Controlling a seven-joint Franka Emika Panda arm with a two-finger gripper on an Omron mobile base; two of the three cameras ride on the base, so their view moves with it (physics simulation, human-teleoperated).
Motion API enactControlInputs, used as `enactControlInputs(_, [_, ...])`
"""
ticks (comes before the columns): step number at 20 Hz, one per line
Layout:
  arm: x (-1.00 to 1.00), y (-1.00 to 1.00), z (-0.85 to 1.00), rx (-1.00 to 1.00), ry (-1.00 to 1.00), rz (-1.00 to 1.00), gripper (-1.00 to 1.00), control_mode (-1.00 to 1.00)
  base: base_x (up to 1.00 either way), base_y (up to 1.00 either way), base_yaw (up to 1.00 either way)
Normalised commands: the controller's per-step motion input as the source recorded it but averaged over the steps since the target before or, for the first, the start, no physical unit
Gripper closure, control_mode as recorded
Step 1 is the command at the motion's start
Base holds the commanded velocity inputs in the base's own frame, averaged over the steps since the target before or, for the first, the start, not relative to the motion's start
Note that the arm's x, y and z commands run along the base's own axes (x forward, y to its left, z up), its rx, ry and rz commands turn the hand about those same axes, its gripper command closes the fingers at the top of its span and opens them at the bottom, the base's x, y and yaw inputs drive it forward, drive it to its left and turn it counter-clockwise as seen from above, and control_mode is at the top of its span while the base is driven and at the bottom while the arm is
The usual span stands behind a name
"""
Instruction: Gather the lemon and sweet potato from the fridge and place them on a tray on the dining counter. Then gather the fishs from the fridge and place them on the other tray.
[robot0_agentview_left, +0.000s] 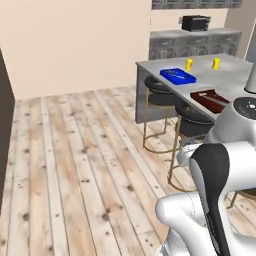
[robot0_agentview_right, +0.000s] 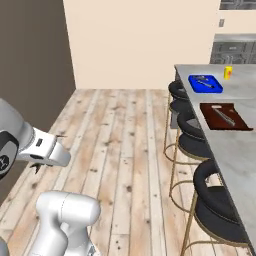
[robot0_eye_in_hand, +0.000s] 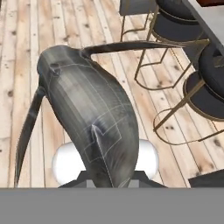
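In the hand view we saw the gripper (robot0_eye_in_hand: 109, 179) closed tightly on a grey fish (robot0_eye_in_hand: 87, 113), which it held by one end. The body of the fish rose from the gripper and curved up and to the left, with thin dark fins that spread to both sides. Below it was the wooden floor (robot0_eye_in_hand: 17, 65).

In the right base view the white arm reached to the left, over the floor and near a dark wall (robot0_agentview_right: 30, 60).

The dining counter (robot0_agentview_right: 235, 150) stood well apart from the arm, on the right side of this view, with dark stools (robot0_agentview_right: 212, 200) on golden legs along its edge. On its grey tabletop lay the blue tray (robot0_agentview_right: 205, 83) with a small grey thing in it, and just beside it the reddish-brown tray (robot0_agentview_right: 224, 116), where another long grey thing lay. What these things were, we could not tell. Two yellow cups (robot0_agentview_left: 189, 64) stood behind the blue tray in the left base view.
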Motion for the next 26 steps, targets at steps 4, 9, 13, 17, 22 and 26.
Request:
enactControlInputs(4, [0.00, 0.00, 0.00, 0.00, 0.00, 0.00, 1.00, 1.00, 0.85, 0.67, -0.46])
enactControlInputs(9, [0.00, 0.00, 0.00, 0.00, 0.00, 0.00, 1.00, 1.00, 0.88, 0.70, -0.45])
enactControlInputs(13, [0.00, 0.00, 0.00, 0.00, 0.00, 0.00, 1.00, 1.00, 0.90, 0.70, -0.45])
enactControlInputs(17, [0.00, 0.00, 0.00, 0.00, 0.00, 0.00, 1.00, 1.00, 0.90, 0.70, -0.45])
enactControlInputs(22, [0.00, 0.00, 0.00, 0.00, 0.00, 0.00, 1.00, 1.00, 0.87, 0.71, -0.44])
enactControlInputs(26, [0.00, 0.00, 0.00, 0.00, 0.00, 0.00, 1.00, 1.00, 0.82, 0.73, -0.44])
